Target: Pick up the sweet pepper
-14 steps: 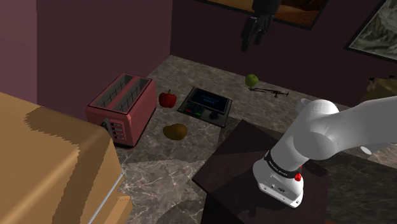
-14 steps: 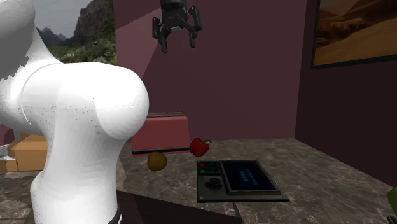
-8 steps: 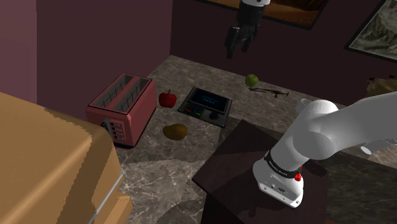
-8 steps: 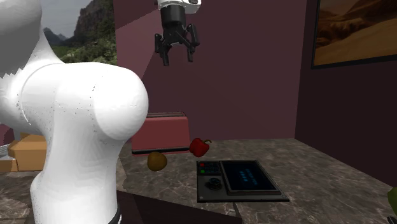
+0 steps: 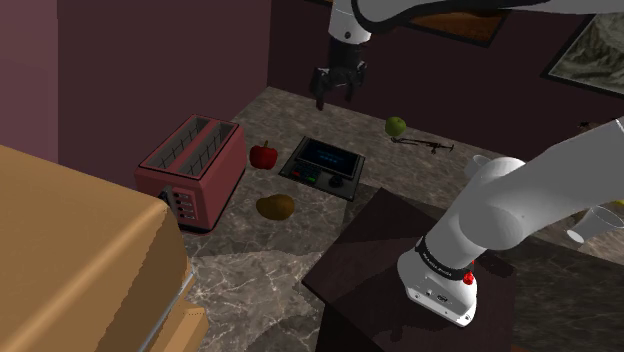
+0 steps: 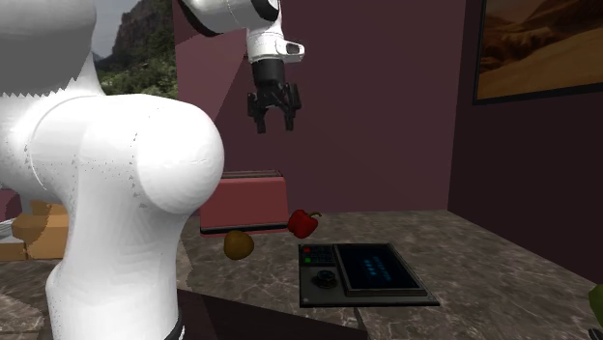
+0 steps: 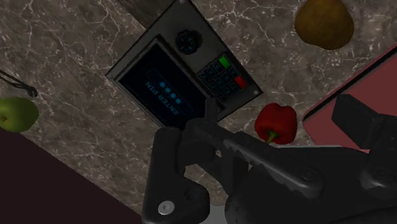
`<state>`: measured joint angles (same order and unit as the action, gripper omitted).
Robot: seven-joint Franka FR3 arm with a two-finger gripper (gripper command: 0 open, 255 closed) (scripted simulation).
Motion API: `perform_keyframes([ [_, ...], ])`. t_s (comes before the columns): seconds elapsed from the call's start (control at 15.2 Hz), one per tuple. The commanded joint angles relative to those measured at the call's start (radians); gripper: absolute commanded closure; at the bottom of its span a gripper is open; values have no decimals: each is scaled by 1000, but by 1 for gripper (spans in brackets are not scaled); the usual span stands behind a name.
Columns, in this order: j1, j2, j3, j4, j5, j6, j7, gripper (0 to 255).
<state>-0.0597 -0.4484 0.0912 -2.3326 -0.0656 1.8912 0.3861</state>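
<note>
Meeting maroon walls, the marbled counter bears the pepper beside the toaster, well below the empty, wide-spread claw.

A dark, veined stone counter. A pink toaster stands along its side edge. Near it lie a red sweet pepper and, further forward, a brown pear-shaped fruit. A dark keypad device with a blue screen lies mid-counter. A green apple and a thin dark object lie by the back edge.
</note>
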Motion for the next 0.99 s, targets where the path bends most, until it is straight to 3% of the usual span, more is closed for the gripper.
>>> perform_keyframes([
  [0.0,-9,61,16,2,-2,62,61,0],
  [0.46,-39,313,56,86,-40,234,271,0],
  [0.92,-48,580,55,241,-108,346,474,0],
])
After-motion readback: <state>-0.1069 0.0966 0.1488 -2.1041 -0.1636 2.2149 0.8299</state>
